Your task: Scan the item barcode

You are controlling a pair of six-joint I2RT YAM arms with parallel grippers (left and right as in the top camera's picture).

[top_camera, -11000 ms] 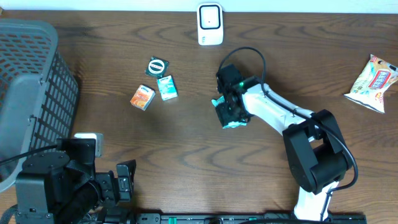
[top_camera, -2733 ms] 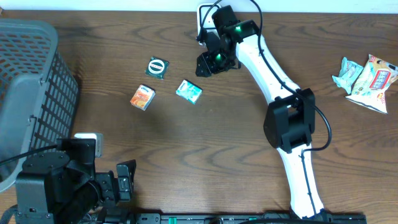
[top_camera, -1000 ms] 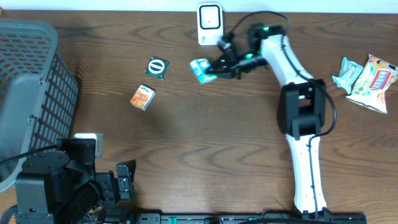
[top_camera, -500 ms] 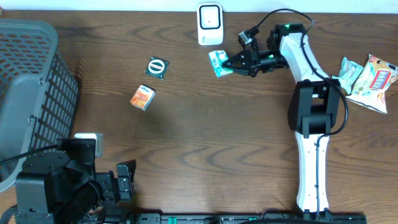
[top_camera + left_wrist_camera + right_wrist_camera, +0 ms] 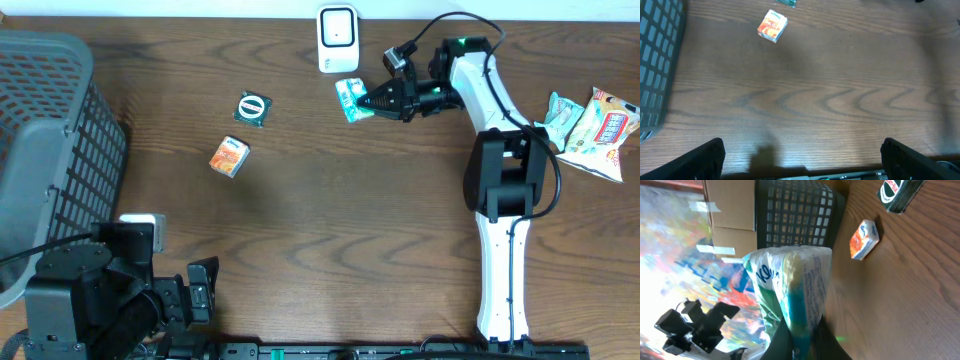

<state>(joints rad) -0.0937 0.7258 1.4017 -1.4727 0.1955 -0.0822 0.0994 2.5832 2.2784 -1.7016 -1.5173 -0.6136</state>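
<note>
Teal-and-white soft plastic tissue pack is held off the brown wood table, just below and right of the white box scanner at the far edge, close to it but not touching. From overhead the pack's long axis runs roughly far-to-near, slightly tilted, and crosswise to the R arm, which reaches in from the right. In the R wrist view the pack sticks out ahead of the fingers with its printed side to the cam; no barcode readable. R gripper jaws are nearly together, pinching the pack's thin edge. L gripper is parked at the near-left with jaws spread wide, holding nothing and touching nothing. Orange small tissue pack and dark green round-label packet lie on the table left of centre, apart from each other. Grey plastic mesh basket is at far left. A snack bag and a teal soft pack are at the right edge. Vs 1 s ago: pack and R gripper moved right and a bit farther back, nearer the scanner. Vs half a sec ago: basically no change. About 3 s back the pack lay on the table near the orange one.
</note>
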